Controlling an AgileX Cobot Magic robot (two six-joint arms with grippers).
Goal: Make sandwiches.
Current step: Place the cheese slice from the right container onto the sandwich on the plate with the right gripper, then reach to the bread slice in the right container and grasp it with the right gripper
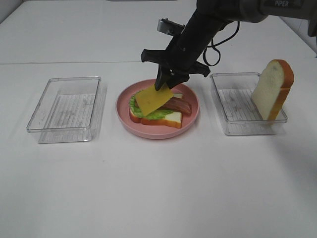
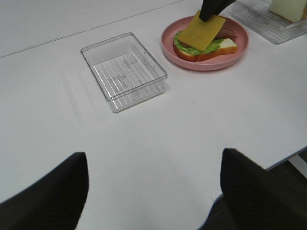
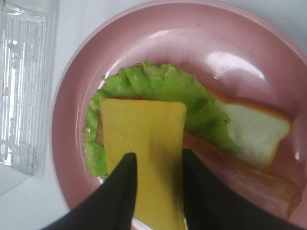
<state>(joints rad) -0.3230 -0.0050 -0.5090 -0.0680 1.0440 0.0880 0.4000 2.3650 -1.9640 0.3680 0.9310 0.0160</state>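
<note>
While the right gripper [image 1: 164, 82] is hanging over the pink plate [image 1: 192, 117], we are seeing the cheese square [image 1: 153, 99] slanting between its fingers.

We are judging the jaws part-spread, the grip uncertain. The half-built sandwich [image 1: 157, 116] is lying mid-plate: thin, light, slippery parts, best pinched at an edge. The last bread slice [image 1: 272, 89] is leaning in the right tray [image 1: 233, 126]; the left tray [image 1: 67, 110] is flanking. Our left gripper [image 2: 153, 191] is idling, spread wide. Nothing is blocking.
</note>
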